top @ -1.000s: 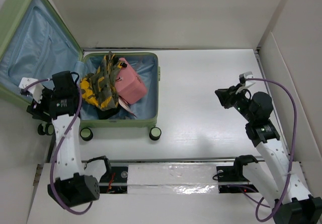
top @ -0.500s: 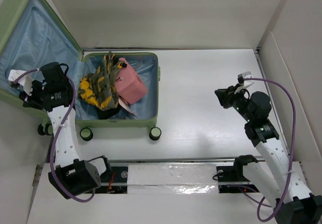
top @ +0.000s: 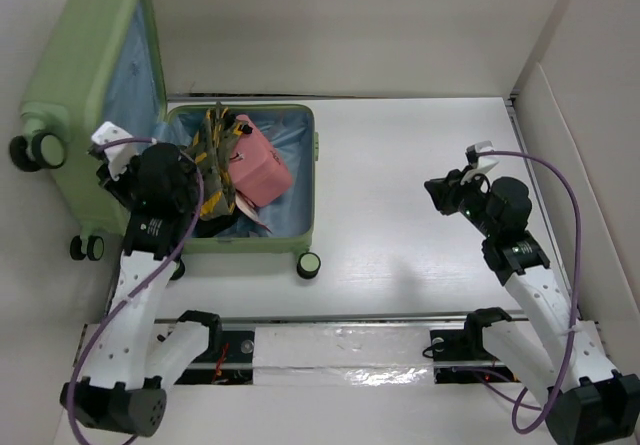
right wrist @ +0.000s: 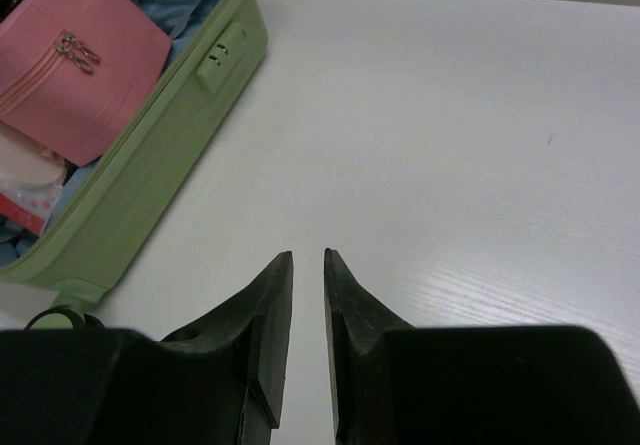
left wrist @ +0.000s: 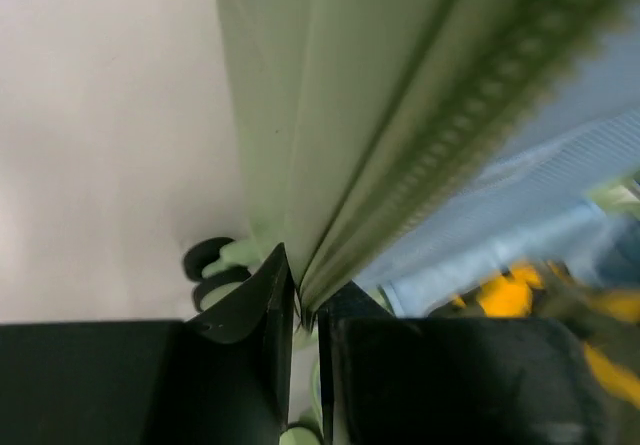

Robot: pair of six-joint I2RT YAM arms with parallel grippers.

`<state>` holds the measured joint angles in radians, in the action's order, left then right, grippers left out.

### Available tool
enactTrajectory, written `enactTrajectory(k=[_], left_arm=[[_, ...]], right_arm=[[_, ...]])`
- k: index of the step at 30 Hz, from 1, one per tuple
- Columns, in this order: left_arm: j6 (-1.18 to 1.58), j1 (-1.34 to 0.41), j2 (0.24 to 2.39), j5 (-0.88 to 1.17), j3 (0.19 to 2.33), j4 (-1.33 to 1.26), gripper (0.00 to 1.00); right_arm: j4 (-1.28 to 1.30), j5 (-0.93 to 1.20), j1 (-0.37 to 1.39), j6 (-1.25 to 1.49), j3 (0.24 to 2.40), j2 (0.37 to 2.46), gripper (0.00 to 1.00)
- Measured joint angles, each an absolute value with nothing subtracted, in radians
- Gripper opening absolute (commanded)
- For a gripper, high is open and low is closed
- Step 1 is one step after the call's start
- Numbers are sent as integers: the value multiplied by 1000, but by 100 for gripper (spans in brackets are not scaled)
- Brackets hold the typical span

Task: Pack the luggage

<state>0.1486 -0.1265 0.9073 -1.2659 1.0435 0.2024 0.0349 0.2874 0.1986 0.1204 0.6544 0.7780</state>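
Luggage rim between left fingers

place: robot lab test cell | rig: left arm and right arm bolted to a foil-taped base rail at the edge of a white table | surround: plain white panels wall the table in | wiring: exposed purple cables loop along both arms | prop: luggage open on the table

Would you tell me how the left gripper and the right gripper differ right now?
The left gripper is shut on the edge of the luggage lid; the right gripper has its jaws slightly apart, holding nothing. The left is at the raised lid, the right over bare table. Both have black jaws.
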Motion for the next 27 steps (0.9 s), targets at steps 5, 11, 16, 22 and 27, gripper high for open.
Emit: enactTrajectory(k=[5,11,16,22,27], left_arm=[[-20,-281,824,-1091,1038,227,0],[-113,-273,740,-690,981,284,0],[-97,-274,588,-302,907,335,54],[48,-313,625,333,956,376,60],[121,-314,636,501,1005,378,53]], right_arm=[[37,283,199,122,654,791,25],[34,273,199,125,654,817,26],[33,264,199,128,654,820,27],[33,255,199,128,654,822,28],[31,249,199,128,654,831,20]])
